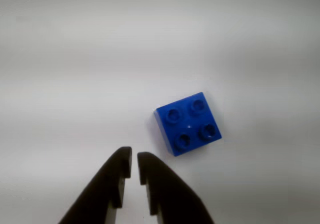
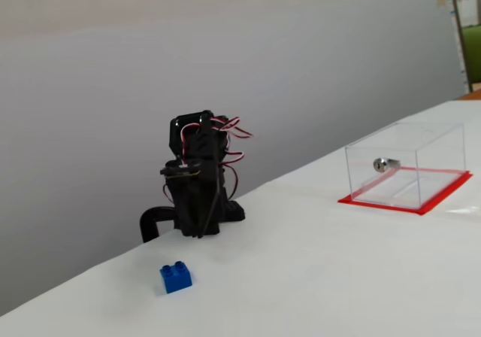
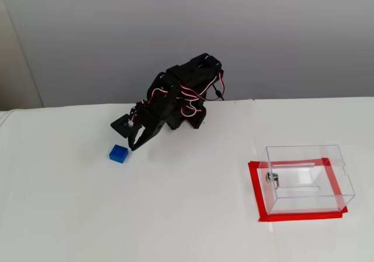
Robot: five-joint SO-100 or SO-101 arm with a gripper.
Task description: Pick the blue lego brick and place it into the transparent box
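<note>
The blue lego brick (image 1: 187, 124) lies on the white table with four studs up, also seen in both fixed views (image 2: 175, 277) (image 3: 118, 153). My gripper (image 1: 134, 156) is nearly shut and empty, its black fingertips hanging just above the table, close beside the brick and apart from it. In a fixed view the gripper (image 3: 134, 146) points down just right of the brick. The transparent box (image 3: 307, 177) (image 2: 406, 164) stands far off on its red base (image 3: 255, 192), with a silver lock (image 3: 272, 178) on one wall. It holds nothing.
The black arm (image 2: 195, 183) with red and white wires sits at the table's back edge by a grey wall. White table surface (image 3: 187, 215) stretches between the brick and the box.
</note>
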